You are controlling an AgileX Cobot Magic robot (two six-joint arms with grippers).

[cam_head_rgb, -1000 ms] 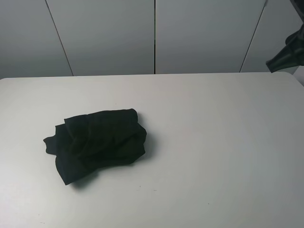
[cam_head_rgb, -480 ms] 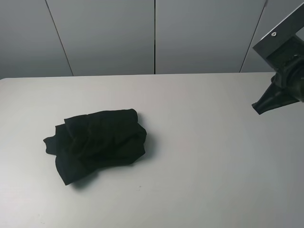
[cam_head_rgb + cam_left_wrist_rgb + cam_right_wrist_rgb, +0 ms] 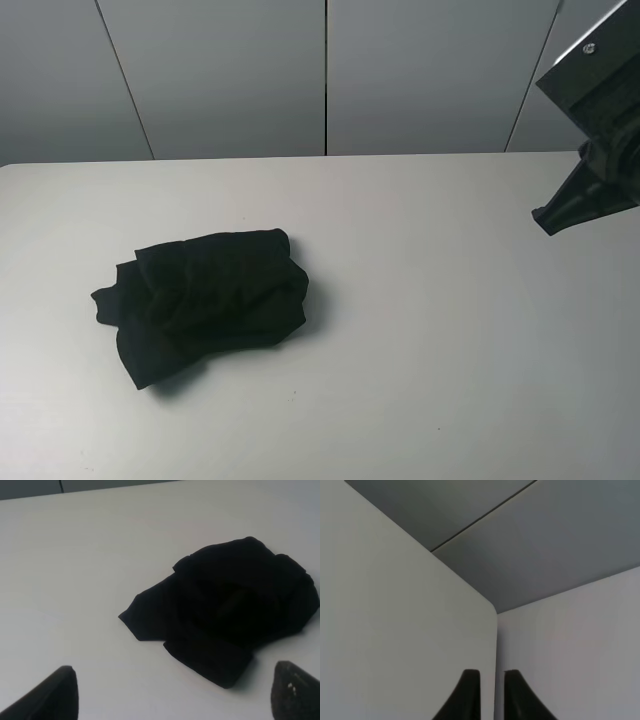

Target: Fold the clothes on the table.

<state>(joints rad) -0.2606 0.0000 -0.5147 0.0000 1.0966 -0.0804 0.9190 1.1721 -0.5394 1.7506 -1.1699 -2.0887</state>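
Note:
The clothes (image 3: pixel 205 300) are one black garment lying crumpled in a heap on the left half of the white table (image 3: pixel 440 320); no print shows. In the left wrist view the heap (image 3: pixel 235 605) lies just ahead of my left gripper (image 3: pixel 172 666), which is open wide and empty, one fingertip (image 3: pixel 60 690) at each lower corner of the view. My right gripper (image 3: pixel 545 218) hangs above the table's far right edge, well away from the heap. Its fingers (image 3: pixel 470 695) stand almost together with nothing between them.
Grey wall panels (image 3: pixel 325 75) run behind the table's back edge. The right wrist view looks past the table's rounded corner (image 3: pixel 487 607) to those panels. Bare tabletop surrounds the heap on every side.
The right arm has swung in from the upper right corner and dropped lower over the table's right edge, its fingers closing together. The heap and left gripper have not moved.

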